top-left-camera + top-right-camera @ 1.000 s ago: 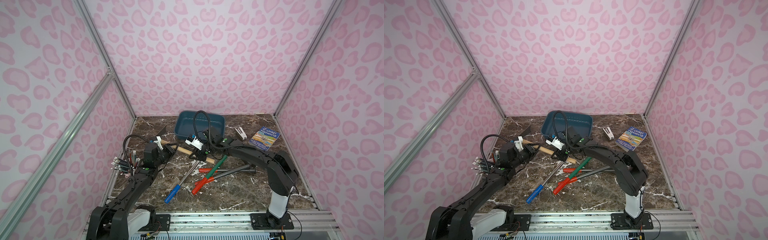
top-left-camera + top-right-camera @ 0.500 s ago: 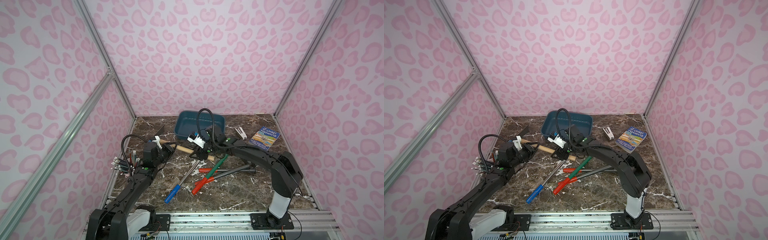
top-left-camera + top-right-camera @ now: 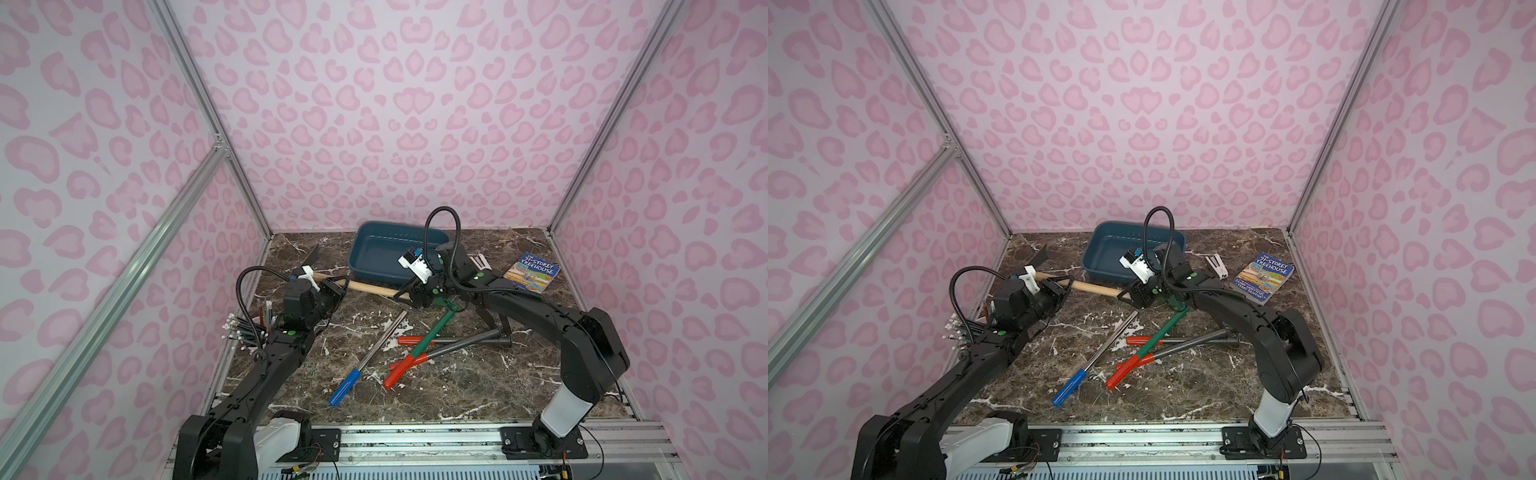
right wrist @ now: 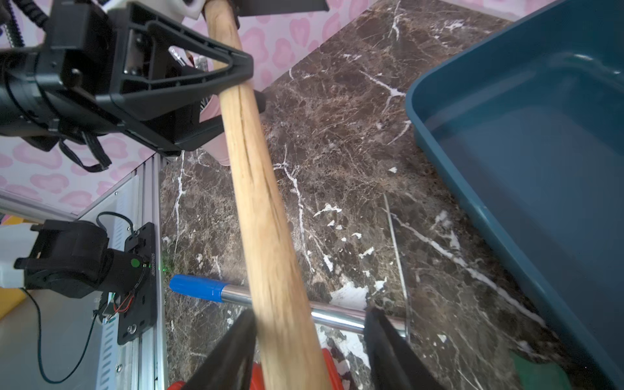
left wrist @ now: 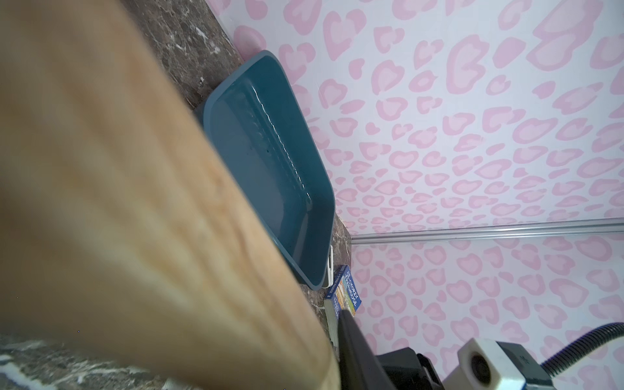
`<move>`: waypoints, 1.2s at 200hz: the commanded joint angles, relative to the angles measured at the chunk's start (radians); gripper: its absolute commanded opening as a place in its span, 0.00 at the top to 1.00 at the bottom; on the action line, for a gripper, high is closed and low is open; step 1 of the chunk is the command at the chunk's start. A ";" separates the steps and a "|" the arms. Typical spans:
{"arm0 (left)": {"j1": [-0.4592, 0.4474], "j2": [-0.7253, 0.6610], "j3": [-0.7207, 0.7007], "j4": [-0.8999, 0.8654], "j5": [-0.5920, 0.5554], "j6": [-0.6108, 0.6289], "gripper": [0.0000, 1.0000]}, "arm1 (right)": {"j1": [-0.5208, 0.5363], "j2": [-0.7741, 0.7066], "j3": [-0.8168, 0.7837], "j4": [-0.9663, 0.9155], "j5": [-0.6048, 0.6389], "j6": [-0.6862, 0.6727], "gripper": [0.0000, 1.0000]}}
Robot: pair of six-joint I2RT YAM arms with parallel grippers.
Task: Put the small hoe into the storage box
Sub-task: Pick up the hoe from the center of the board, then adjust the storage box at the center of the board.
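Since earlier, right tool (image 4: 309,314) released; left tool (image 3: 341,286) clenches small hoe (image 3: 370,287) beside storage box (image 3: 376,272).

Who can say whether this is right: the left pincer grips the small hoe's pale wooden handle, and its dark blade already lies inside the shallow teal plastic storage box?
No. The left pincer does grip the small hoe's pale wooden handle, but its dark blade is outside the shallow teal plastic storage box, near the side wall; both top views show the box empty.
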 commanded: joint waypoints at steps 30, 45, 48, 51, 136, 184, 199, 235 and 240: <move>0.008 -0.004 0.022 0.063 0.077 0.040 0.95 | -0.066 0.010 0.025 0.059 0.215 0.092 0.44; 0.011 -0.001 0.023 0.060 0.081 0.043 0.95 | -0.078 0.009 0.026 0.068 0.269 0.129 0.44; 0.013 -0.001 0.022 0.061 0.082 0.045 0.95 | -0.083 0.007 0.026 0.070 0.270 0.136 0.44; 0.012 0.000 0.021 0.061 0.082 0.045 0.95 | -0.086 0.007 0.024 0.073 0.272 0.143 0.44; 0.021 0.010 0.042 0.071 0.091 0.063 0.95 | -0.191 0.074 0.128 -0.007 0.484 0.310 0.47; 0.021 0.005 0.053 0.066 0.103 0.081 0.95 | -0.201 0.234 0.348 -0.198 0.603 0.339 0.49; 0.021 0.006 0.053 0.068 0.108 0.083 0.95 | -0.202 0.287 0.417 -0.250 0.627 0.345 0.49; 0.021 0.011 0.057 0.074 0.114 0.094 0.95 | -0.202 0.376 0.528 -0.325 0.673 0.356 0.48; 0.021 0.013 0.057 0.074 0.114 0.095 0.95 | -0.202 0.388 0.541 -0.335 0.678 0.356 0.48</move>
